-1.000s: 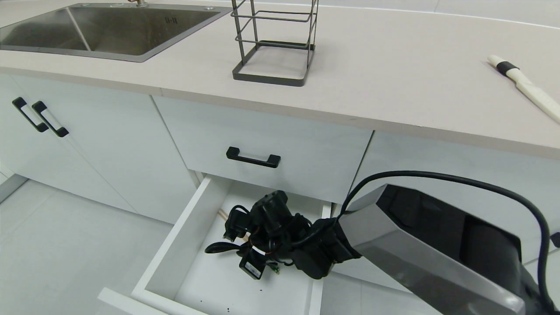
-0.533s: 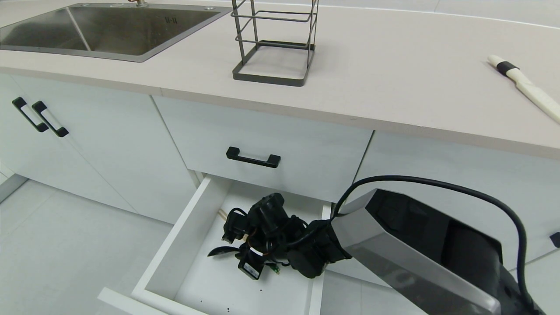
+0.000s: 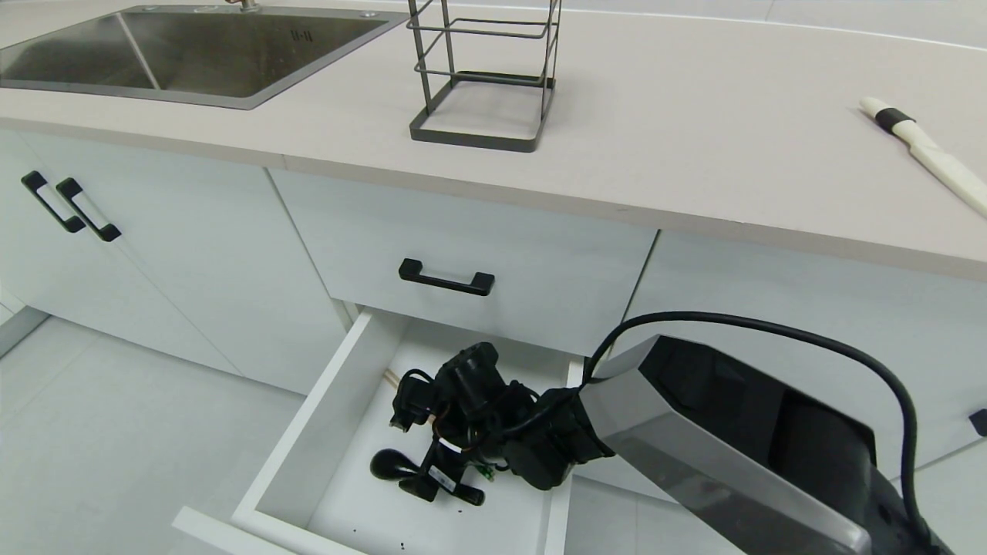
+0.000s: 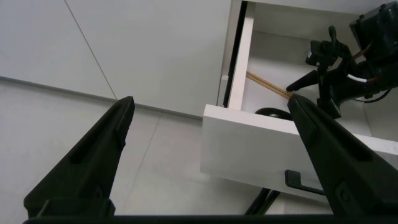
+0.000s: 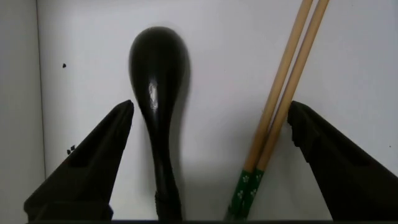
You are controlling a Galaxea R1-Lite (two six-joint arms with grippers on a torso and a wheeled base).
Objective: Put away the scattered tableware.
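Two chopsticks [image 5: 283, 93] and a black spoon [image 5: 158, 93] lie in the drawer [image 3: 301, 432] under the spread right gripper [image 5: 209, 115]. Left gripper [image 4: 210, 102] spread too

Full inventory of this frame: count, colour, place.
counter: 1, beige, above cabinets
sink: 1, steel, counter's left end
wire rack: 1, dark grey, on counter
utensil: 1, white, black band, counter's right end
door handles: 2, black, left cabinet
open drawer: 1, white, below counter
closed drawer: 1, white, above open drawer
spoon: 1, black, in open drawer
chopsticks: 2, wood, green ends, beside spoon
right gripper: 1, black, open over spoon
left gripper: 1, black, open, outside open drawer
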